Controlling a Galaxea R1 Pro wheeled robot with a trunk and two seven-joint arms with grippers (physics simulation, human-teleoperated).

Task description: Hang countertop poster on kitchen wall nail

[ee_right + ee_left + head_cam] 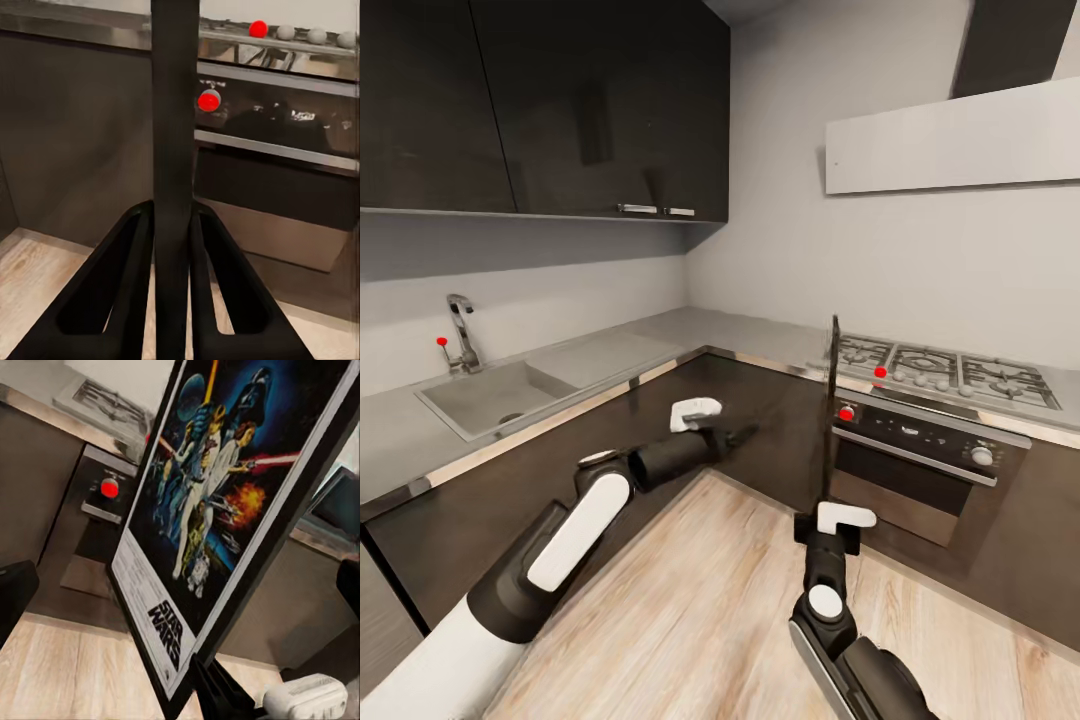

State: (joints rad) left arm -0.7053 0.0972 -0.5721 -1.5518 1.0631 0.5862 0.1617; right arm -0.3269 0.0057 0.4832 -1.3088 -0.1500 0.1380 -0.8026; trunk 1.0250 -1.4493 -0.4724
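Right gripper: the right gripper [174, 225] pinches the side edge of the poster [830, 420] near the bottom corner, one finger [112, 292] pressed on each face; the grip looks narrow for so tall a sheet
Left gripper: the left gripper [740, 434] hangs free near the middle of the kitchen, pointing at the printed face; whether its fingers are spread or pressed together I cannot tell
Poster: held upright and edge-on to the head view, off the desk [690, 335] and above the wooden floor [690, 600], in front of the oven [920, 470]; the left wrist view shows its picture side and logo [166, 631]
Step in hand: carrying the poster toward a wall; judged as past the pick-up, hanging not yet done
Nail: a dark speck on the pale wall by the hood [835, 162] may be a nail; too small to be sure
How to do it well: keep the sheet vertical and move slowly; lift it clear of the hob [945, 368]; turn its back flat to the wall before closing in
Risk: a swing could twist it in the pinch or knock the hood [960, 135]
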